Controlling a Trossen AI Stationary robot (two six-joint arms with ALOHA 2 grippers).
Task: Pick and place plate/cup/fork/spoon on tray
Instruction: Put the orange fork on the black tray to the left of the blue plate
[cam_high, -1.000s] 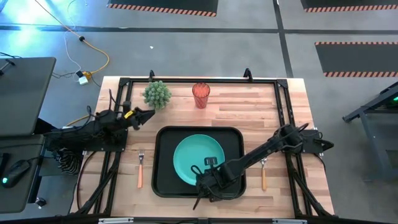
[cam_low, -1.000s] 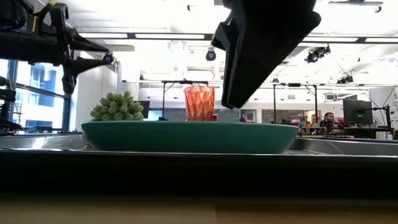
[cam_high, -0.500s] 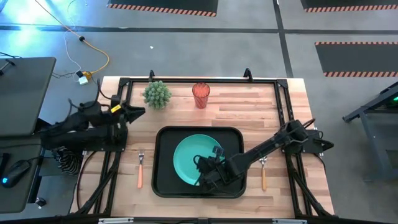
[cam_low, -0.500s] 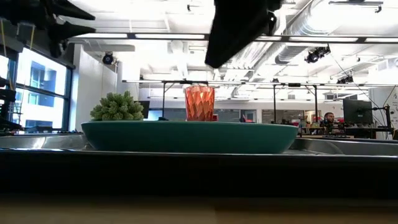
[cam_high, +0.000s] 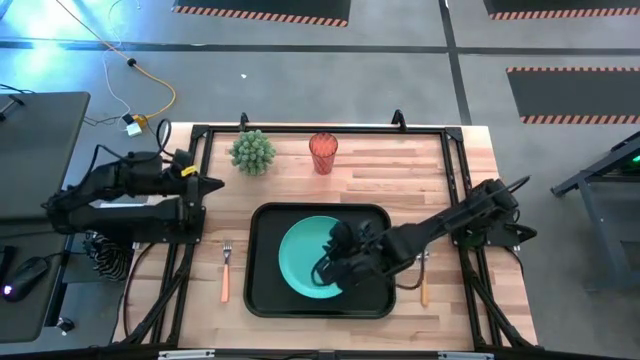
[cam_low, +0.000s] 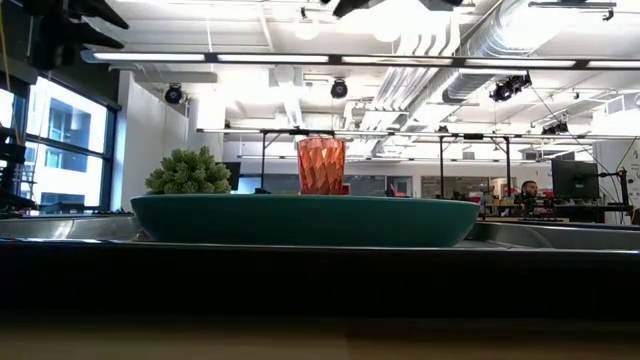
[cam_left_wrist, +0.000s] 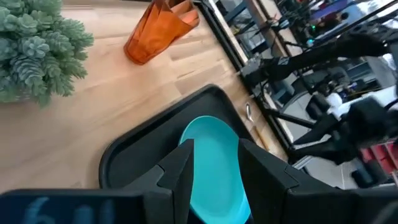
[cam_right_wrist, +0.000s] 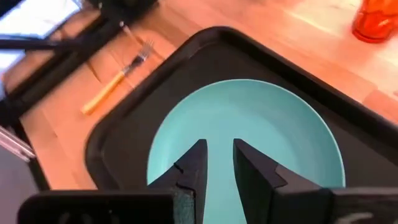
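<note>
The teal plate lies flat on the floor of the black tray, at the tray's middle. My right gripper hovers above the plate's near right part, fingers a little apart and empty; it also shows in the high view. My left gripper is open and empty at the table's left edge, raised. The red-orange cup stands upright at the far edge. The fork lies left of the tray. The spoon lies right of the tray, partly under my right arm.
A spiky green potted plant stands at the far edge, left of the cup. A black frame runs round the table top. Bare wood lies between the tray and the cup.
My right gripper has risen off the plate, leaving the low view at the top, and has gone from the tray's near edge toward its middle. My left gripper has drawn back toward the table's left edge and up. The plate has stayed flat on the tray.
</note>
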